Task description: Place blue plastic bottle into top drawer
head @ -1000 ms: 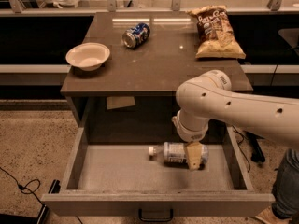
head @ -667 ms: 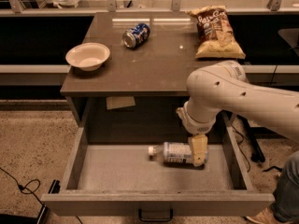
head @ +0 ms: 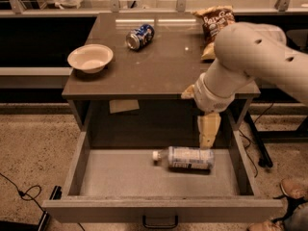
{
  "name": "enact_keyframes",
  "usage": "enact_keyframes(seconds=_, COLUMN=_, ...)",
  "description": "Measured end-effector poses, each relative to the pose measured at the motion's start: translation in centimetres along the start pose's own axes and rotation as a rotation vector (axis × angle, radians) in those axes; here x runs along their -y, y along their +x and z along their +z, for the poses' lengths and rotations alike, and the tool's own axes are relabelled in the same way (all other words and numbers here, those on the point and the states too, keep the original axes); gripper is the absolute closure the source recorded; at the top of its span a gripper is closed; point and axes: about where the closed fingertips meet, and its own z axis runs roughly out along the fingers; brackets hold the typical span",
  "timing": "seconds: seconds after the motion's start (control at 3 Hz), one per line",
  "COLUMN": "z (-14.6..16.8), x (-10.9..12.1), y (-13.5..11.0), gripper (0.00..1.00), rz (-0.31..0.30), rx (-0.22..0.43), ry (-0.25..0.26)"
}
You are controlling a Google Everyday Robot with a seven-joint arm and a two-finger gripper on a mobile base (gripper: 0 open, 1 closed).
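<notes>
The blue plastic bottle lies on its side on the flat bottom of the open top drawer, white cap pointing left, right of the middle. My gripper hangs just above the bottle's right end, below the table's front edge. It is open and holds nothing. One cream finger points down towards the bottle without touching it. The drawer's dark handle shows at the bottom edge.
On the table top stand a white bowl at the left, a blue soda can lying at the back, and a chip bag at the back right, partly behind my arm. Cables lie on the floor at the left.
My gripper has risen from beside the bottle, almost straight up. The bottle stays lying in the drawer.
</notes>
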Motion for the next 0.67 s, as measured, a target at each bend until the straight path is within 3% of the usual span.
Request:
enact_keyframes(seconds=0.33, z=-4.59, x=1.28, y=-2.43, gripper=0.00, rz=-0.046, rx=0.092, ry=0.019)
enact_keyframes(seconds=0.67, z=-5.41, x=1.55, y=-2.92, gripper=0.00, rz=-0.052, rx=0.105, ry=0.025)
